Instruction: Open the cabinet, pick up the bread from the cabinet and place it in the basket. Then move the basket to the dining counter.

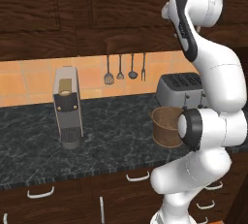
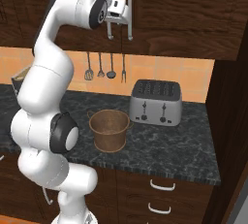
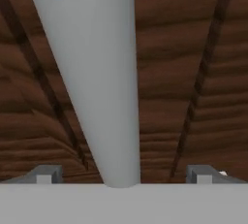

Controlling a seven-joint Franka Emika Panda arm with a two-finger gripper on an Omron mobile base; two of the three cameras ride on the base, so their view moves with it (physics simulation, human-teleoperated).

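My raised arm holds the wide-open gripper (image 2: 127, 9) astride the closed cabinet's (image 2: 184, 9) silver handle (image 3: 99, 87).

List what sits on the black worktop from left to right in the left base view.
Coffee machine → brown basket → silver toaster, behind and slightly right of the basket, partly hidden by the arm.

The cabinet (image 2: 184, 9) is dark brown wood with two tall panelled doors, both shut. Its two long curved silver handles (image 2: 130, 9) hang side by side at the seam between the doors, at about 12 o'clock above the basket (image 2: 110, 131). The basket is small, round, brown and bucket-shaped, upright on the black speckled surface (image 2: 169, 145), with the silver toaster (image 2: 156, 103) at its 2 o'clock.
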